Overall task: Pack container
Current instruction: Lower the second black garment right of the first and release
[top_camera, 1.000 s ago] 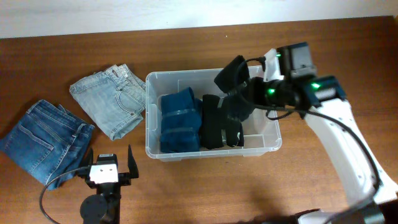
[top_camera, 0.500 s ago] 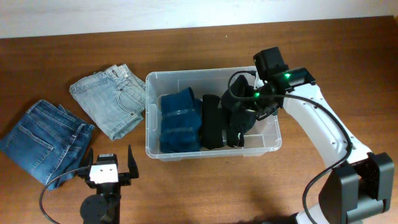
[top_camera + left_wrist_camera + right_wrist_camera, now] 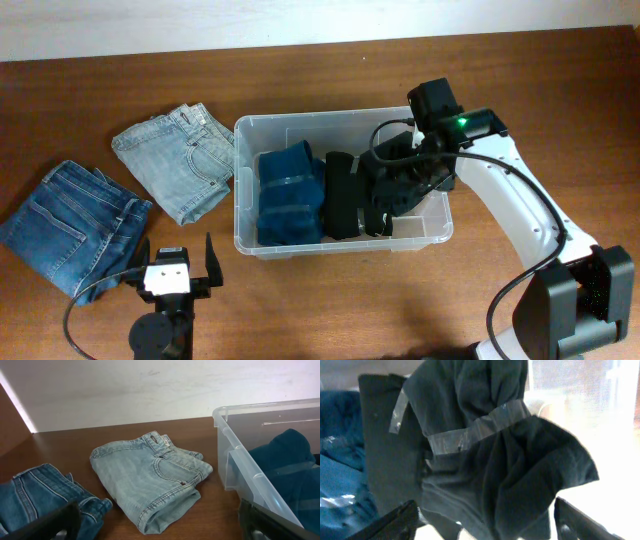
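Note:
The container [image 3: 300, 121], a clear plastic bin, stands mid-table. Inside it lie a blue taped bundle [image 3: 289, 195], a black bundle [image 3: 340, 200] and a second black taped bundle [image 3: 388, 192] toward its right end. My right gripper [image 3: 402, 172] hangs over that right-hand bundle, inside the bin. In the right wrist view the gripper [image 3: 490, 527] is open, its fingers wide on either side of the black taped bundle [image 3: 485, 460]. My left gripper [image 3: 176, 260] rests open near the front left edge, holding nothing, seen as [image 3: 160, 530] in its own view.
Light-blue folded jeans [image 3: 178, 160] lie left of the bin, also visible [image 3: 150, 477]. Dark-blue folded jeans [image 3: 70, 225] lie at the far left, close to my left gripper. The bin's wall [image 3: 240, 465] stands right of my left gripper. Bare bin floor [image 3: 425, 215] shows at its right end.
My right gripper came down into the bin with the black bundle and opened. The bundle now sits beside the other black bundle. The left arm has not moved.

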You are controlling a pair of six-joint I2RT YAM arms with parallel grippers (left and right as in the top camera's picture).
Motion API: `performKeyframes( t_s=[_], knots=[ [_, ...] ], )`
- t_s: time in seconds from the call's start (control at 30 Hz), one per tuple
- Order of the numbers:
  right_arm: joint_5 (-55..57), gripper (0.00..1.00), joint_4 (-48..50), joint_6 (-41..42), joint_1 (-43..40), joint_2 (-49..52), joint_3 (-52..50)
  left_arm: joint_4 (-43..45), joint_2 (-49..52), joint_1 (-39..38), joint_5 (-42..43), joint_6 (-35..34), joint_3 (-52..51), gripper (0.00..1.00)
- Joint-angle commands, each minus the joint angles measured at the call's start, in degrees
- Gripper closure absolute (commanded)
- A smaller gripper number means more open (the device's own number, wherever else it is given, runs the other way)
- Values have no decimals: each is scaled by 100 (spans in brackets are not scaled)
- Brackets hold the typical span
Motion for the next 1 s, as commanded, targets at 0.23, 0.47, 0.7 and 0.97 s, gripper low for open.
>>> performKeyframes(
  t_s=[0.23, 0.47, 0.7, 0.97],
  knots=[
    [118, 18, -446, -1453, 46, 0, 820, 13, -44, 33, 59, 52, -55, 1],
    [138, 23, -533, -1635, 46, 2, 1198, 13, -44, 33, 59, 52, -55, 0],
    [452, 64, -72, -1784, 46, 11, 949, 13, -44, 33, 59, 52, -55, 1],
    [481, 75, 498, -1784, 46, 42, 267, 11, -39, 33, 59, 52, -55, 1]
  ],
)
